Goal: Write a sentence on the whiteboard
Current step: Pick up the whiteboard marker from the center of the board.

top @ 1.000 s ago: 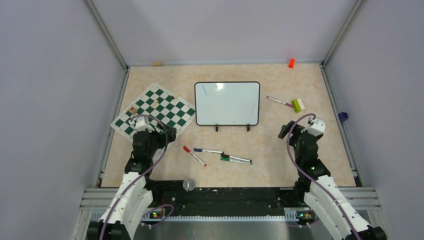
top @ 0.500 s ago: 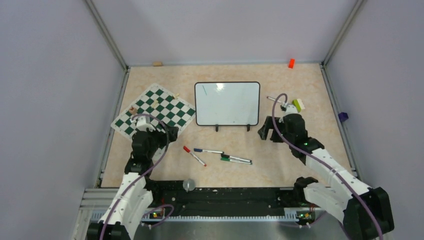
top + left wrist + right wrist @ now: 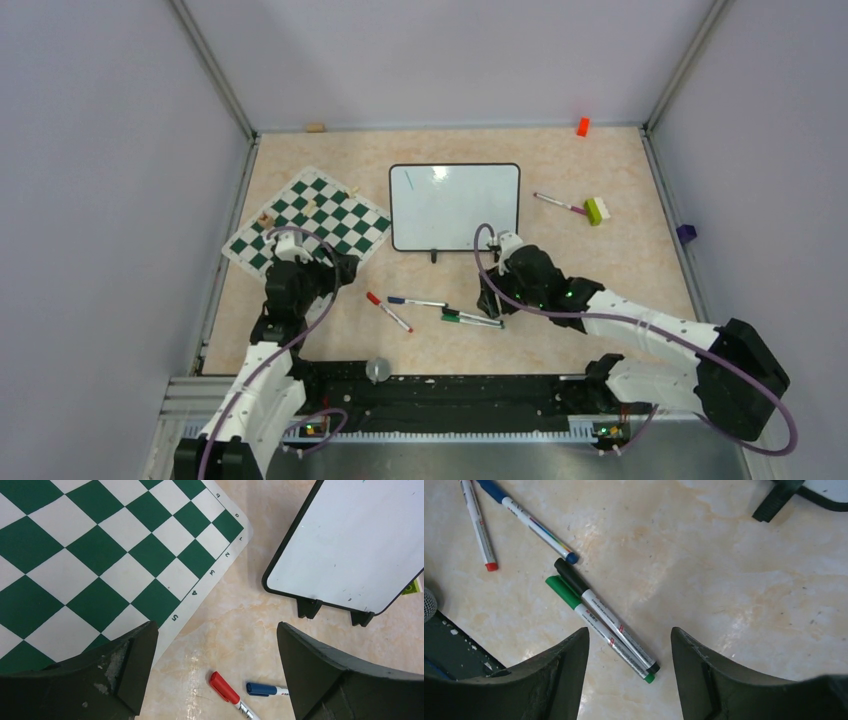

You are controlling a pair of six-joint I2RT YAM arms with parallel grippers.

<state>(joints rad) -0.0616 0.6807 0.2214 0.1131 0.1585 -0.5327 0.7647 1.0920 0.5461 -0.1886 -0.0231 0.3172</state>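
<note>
Two markers, a green marker (image 3: pixel 596 626) and a black marker (image 3: pixel 599 606), lie pressed side by side on the table (image 3: pixel 600 170), directly under my right gripper (image 3: pixel 628 630). Its jaws are closing and empty, straddling the rear ends of both pens. My left gripper (image 3: pixel 216 625) is spread wide and also holds nothing. It hovers well inside the table, left of its centre, at the corner of the chessboard mat (image 3: pixel 310 222).

The whiteboard (image 3: pixel 455 205) stands just past the table's centre toward 12 o'clock. It is almost blank, with only a small teal stroke near its top left corner, so no sentence is written yet.

I judge the step in hand to be picking up one pen. To do it well, I want the fingers turned square across a single barrel, because closing here could pinch both or roll one away.

A blue marker (image 3: pixel 415 301) and a red marker (image 3: pixel 388 312) lie at 9 o'clock from the pair. Beyond the board at 3 o'clock sit another marker (image 3: pixel 558 204) and a green-and-white block (image 3: pixel 596 210), well clear. The board's near feet sit close to my right wrist at 12 o'clock, so a careless lift could bump them.
</note>
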